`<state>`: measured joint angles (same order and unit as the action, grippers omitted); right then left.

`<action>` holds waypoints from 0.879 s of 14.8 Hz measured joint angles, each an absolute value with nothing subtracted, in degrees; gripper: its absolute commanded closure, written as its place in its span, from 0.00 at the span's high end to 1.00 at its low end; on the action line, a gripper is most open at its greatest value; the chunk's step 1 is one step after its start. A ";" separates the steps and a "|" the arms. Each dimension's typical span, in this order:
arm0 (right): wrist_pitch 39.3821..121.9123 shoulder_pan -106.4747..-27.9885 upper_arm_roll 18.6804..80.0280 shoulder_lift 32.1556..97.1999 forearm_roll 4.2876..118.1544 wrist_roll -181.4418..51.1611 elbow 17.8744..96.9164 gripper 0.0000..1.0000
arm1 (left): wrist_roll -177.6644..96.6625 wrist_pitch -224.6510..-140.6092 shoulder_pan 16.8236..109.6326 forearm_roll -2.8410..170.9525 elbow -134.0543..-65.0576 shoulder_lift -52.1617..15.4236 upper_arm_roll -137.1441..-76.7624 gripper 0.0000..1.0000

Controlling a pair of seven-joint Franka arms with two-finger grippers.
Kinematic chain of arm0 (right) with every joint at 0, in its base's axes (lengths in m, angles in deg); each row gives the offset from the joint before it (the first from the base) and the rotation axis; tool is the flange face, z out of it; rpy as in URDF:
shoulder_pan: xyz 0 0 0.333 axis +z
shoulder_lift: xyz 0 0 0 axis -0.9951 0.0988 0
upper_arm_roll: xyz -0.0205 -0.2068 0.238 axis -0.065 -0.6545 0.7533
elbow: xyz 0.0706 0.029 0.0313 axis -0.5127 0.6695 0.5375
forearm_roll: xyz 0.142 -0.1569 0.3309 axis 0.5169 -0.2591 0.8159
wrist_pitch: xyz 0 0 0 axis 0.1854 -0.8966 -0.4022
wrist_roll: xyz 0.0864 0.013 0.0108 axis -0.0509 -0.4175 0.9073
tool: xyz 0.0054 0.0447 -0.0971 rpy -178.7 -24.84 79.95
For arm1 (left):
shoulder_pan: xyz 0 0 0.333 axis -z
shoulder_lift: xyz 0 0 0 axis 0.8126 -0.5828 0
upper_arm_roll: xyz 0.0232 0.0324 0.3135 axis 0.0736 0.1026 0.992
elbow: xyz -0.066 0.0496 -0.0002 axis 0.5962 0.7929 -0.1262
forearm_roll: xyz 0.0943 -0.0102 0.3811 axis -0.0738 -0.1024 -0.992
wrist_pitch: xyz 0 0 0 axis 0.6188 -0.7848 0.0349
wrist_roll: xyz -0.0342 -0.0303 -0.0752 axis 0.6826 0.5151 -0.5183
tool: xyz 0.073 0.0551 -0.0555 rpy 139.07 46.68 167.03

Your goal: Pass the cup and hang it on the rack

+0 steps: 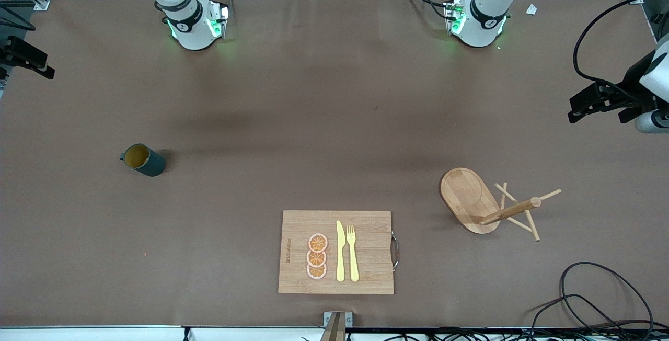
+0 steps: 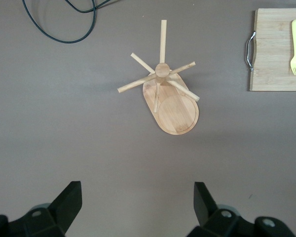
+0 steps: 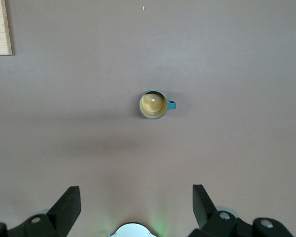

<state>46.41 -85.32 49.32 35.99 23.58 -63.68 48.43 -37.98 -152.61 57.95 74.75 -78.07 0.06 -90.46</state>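
Both pincers open — right pincer (image 3: 133, 210) high over cup (image 3: 153, 104), left pincer (image 2: 135, 207) over rack (image 2: 170, 98).

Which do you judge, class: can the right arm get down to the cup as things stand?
Probably yes. The right gripper hangs open high above the cup, which stands upright and alone on bare table toward the right arm's end, with nothing between them.

Rectangular bamboo cutting board (image 1: 366, 226) with metal side handle (image 1: 395, 250) lies on brown table cover (image 1: 313, 121), at the edge nearest the front camera; on it three orange citrus slices (image 1: 316, 257) in a row, just beside them yellow plastic knife (image 1: 340, 252) and yellow plastic fork (image 1: 352, 253), side by side; black cable (image 1: 601, 299) loops at the corner toward the left arm's end; small white scrap (image 1: 531, 9) near that arm's base.
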 measured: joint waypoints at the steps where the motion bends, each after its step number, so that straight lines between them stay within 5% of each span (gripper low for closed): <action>1: 46.41 -85.32 49.30 35.99 23.58 -63.68 48.36 1.00 | -37.98 -152.61 57.97 74.75 -78.07 0.06 -90.46 1.00; 6: 46.67 -85.32 49.27 38.07 23.58 -63.67 48.56 1.00 | -37.98 -152.61 57.98 74.75 -78.07 0.05 -90.46 1.00; 13: 57.94 -85.63 49.06 52.54 23.55 -54.70 49.03 1.00 | -37.98 -152.61 57.98 74.75 -78.11 0.04 -90.46 1.00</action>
<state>57.94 -85.63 49.06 52.54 23.55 -54.70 49.03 -37.98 -152.61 57.98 74.75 -78.11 0.04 -90.46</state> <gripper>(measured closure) 0.000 0.000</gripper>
